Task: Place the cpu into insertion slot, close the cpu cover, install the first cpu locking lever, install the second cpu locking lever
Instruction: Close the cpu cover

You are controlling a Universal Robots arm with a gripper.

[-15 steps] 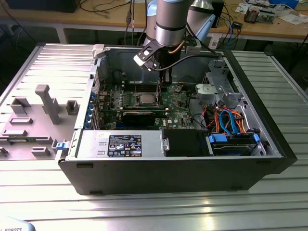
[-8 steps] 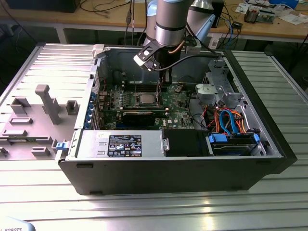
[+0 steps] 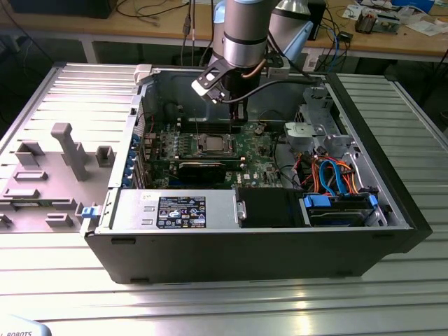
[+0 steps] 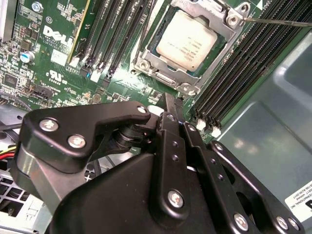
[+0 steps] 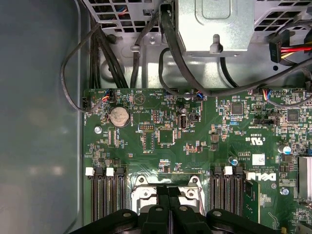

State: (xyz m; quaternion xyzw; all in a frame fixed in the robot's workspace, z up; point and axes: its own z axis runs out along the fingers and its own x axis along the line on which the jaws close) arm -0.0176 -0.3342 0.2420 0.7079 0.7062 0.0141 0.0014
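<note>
The cpu (image 4: 187, 39), a square chip with a dull silver top, lies flat in the insertion slot (image 5: 138, 194) on the green board. The silvery cpu cover (image 4: 146, 61) is down around it, framing the chip. A thin metal lever rod (image 4: 278, 20) runs out from one corner of the cover. My gripper (image 4: 169, 100) hangs just above the board beside the socket, its two black fingers pressed together with nothing between them. In the exterior view the gripper (image 3: 238, 119) is slightly behind the cpu (image 3: 213, 145) and toward that view's right.
Long black memory slots (image 4: 234, 63) flank the socket on both sides. Black cables (image 5: 170, 53) and a metal box (image 5: 214, 24) lie beyond the board. The case walls (image 3: 378, 161), a drive bay with orange and blue cables (image 3: 336, 178) and a black card (image 3: 203, 168) stand close by.
</note>
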